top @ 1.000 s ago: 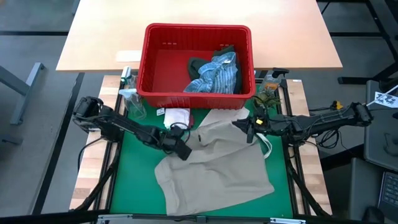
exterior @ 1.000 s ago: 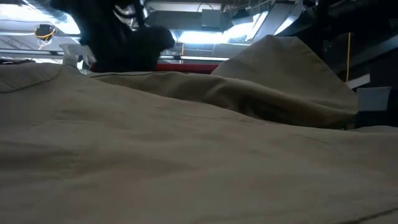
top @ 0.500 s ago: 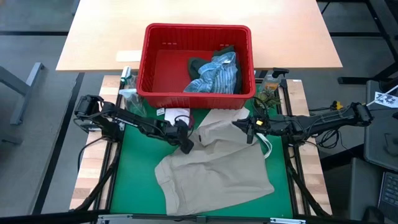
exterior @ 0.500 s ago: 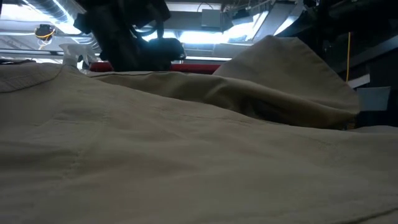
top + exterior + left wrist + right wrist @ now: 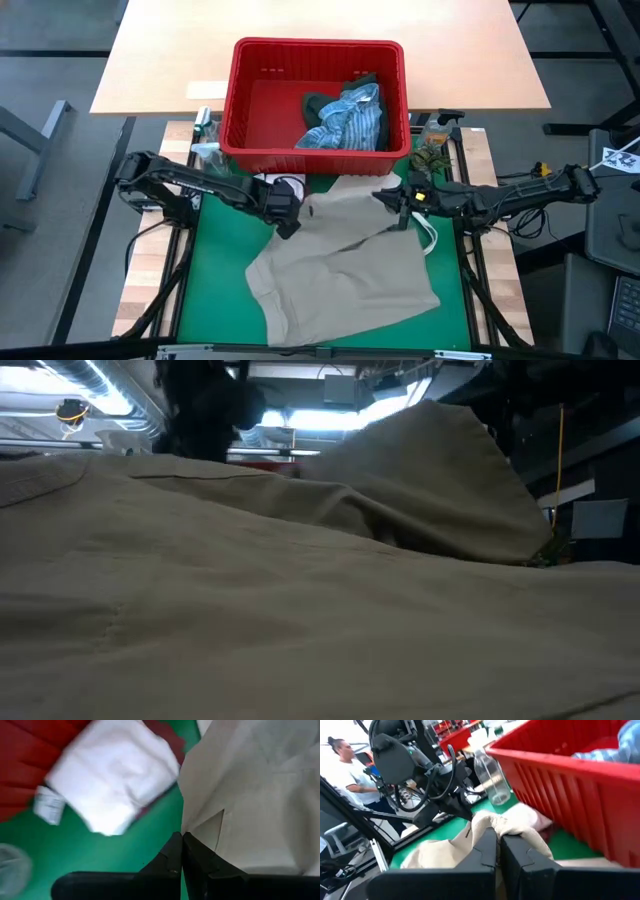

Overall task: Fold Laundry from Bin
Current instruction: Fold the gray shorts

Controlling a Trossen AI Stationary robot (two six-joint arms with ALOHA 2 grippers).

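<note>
The tan garment (image 5: 345, 265) sprawls across the green mat (image 5: 215, 280), and both arms are on its far edge; the left gripper (image 5: 287, 218) sits at the garment's far-left corner, fingers (image 5: 172, 855) pressed tight together with the cloth's edge pinched between them in the left wrist view; the right gripper (image 5: 400, 205) is at the far-right corner, its fingers (image 5: 487, 847) likewise pressed together around a bunched fold of tan cloth. From the low view, that right corner of the tan garment (image 5: 440, 480) rises in a peak above the rest, which fills the whole near foreground (little else to see from down there). Just beside the left gripper, on the far side, lies the small white cloth (image 5: 283, 185), touching the near wall of the bin (image 5: 240, 100); the left wrist view shows the small white cloth (image 5: 112, 775) lying apart from the tan edge, with a sliver of the small maroon cloth (image 5: 162, 732) peeking out beneath it. Inside the bin, towards its right side, the blue-white striped shirt (image 5: 350, 118) is heaped up, with the dark green garment (image 5: 318, 103) under its left edge. A clear bottle (image 5: 213, 165) stands just left of the bin's near-left corner; a person (image 5: 350, 767) stands in the room beyond the table.
</note>
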